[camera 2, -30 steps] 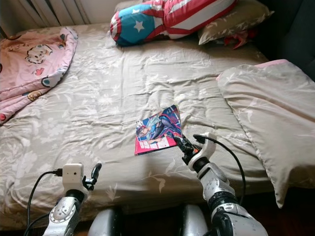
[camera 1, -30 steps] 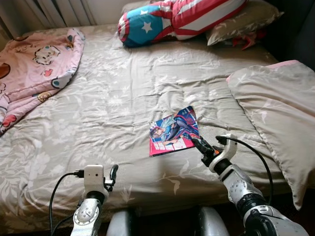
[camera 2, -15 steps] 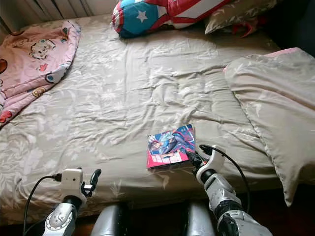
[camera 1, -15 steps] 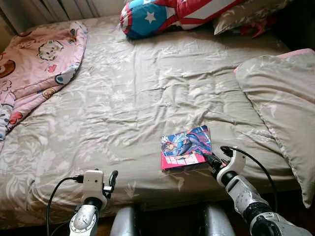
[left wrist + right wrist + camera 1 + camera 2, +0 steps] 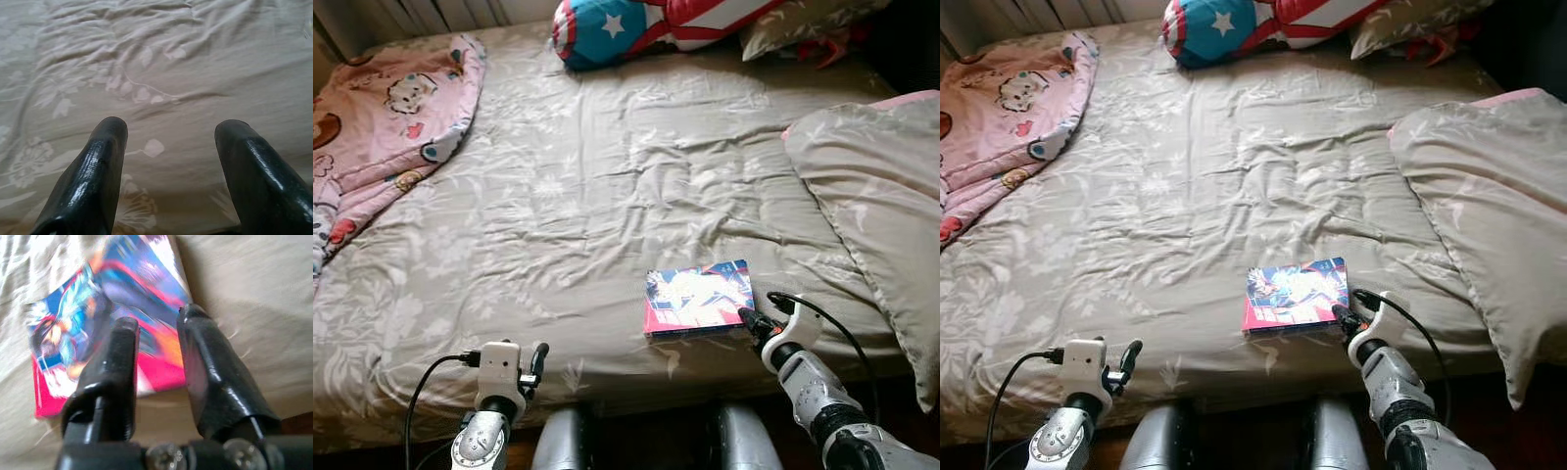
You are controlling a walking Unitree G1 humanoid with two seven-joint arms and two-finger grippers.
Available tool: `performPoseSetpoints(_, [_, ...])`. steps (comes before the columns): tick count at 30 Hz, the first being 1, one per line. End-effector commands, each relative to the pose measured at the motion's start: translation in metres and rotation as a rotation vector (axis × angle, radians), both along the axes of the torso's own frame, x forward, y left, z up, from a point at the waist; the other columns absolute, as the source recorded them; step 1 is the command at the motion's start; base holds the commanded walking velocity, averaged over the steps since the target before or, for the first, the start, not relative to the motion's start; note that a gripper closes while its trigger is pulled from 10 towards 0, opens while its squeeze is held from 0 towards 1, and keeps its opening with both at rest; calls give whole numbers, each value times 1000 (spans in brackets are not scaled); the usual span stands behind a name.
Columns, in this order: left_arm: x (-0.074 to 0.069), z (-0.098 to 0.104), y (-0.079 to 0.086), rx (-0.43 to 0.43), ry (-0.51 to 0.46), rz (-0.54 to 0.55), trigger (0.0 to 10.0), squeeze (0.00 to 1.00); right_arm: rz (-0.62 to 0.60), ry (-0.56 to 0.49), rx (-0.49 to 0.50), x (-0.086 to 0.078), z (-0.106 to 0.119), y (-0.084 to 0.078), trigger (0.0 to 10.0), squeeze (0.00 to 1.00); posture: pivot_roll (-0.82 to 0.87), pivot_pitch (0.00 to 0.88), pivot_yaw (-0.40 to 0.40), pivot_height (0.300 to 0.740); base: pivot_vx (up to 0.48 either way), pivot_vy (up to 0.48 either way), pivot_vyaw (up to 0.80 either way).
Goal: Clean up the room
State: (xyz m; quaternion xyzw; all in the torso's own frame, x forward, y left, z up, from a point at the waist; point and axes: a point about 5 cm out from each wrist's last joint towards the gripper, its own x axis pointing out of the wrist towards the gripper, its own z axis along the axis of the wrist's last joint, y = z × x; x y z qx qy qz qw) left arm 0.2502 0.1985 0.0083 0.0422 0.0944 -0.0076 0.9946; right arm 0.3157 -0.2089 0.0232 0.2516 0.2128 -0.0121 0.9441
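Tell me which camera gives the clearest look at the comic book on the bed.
The left eye view: the whole comic book lies flat near the bed's front edge, unobstructed but washed out by glare, with the right gripper at its near right corner. The right eye view shows much the same. The right wrist view is close but blurred, its fingers covering part of the cover.

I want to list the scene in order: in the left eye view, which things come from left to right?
pink blanket → left gripper → comic book → right gripper → large pillow

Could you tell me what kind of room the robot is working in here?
Most likely a bedroom: a wide bed with a floral sheet, pillows and a pink cartoon blanket. A comic book lies near its edge.
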Motion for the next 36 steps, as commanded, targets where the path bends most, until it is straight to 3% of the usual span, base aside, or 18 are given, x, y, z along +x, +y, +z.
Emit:
performPoseSetpoints(1, [-7,-5,3,11,29,15,10000,0,-19,20,-15,-1,-2,-1,10000,0,-6,240,75,625,0,0,0])
performPoseSetpoints(11, [-7,-6,1,7,38,17,10000,0,-79,11,-101,-1,0,-11,10000,0,-11,239,71,625,0,0,0])
performPoseSetpoints(16, [-8,-8,-1,3,47,19,10000,0,3,-23,-161,-5,-4,-1,10000,0,-27,241,67,625,0,0,0])
performPoseSetpoints(22, [-8,-7,-1,6,45,16,10000,0,3,11,-99,-22,-23,14,10000,0,-28,249,68,625,0,0,0])
performPoseSetpoints(23, [-8,-6,0,8,41,17,10000,0,-3,19,-91,-24,-25,15,10000,392,-24,249,69,625,0,0,0])
performPoseSetpoints(24, [-8,-6,1,11,40,18,10000,0,-13,29,-84,-25,-27,16,10000,1000,-19,250,71,625,0,0,0])
performPoseSetpoints(27, [-12,-7,7,22,49,24,10000,0,-90,91,-50,-31,-35,18,10000,1000,-12,252,76,625,0,0,0])
performPoseSetpoints(28, [-13,-7,9,25,51,24,10000,0,-129,120,-19,-33,-38,18,10000,765,-9,253,78,625,0,0,0])
performPoseSetpoints(29, [-13,-7,9,26,51,24,10000,0,-142,129,-10,-34,-39,17,10000,0,-9,253,78,625,0,0,0])
performPoseSetpoints(36, [-18,-5,14,45,46,17,10000,0,-192,134,66,-28,-36,23,10000,0,33,261,101,625,0,0,0])
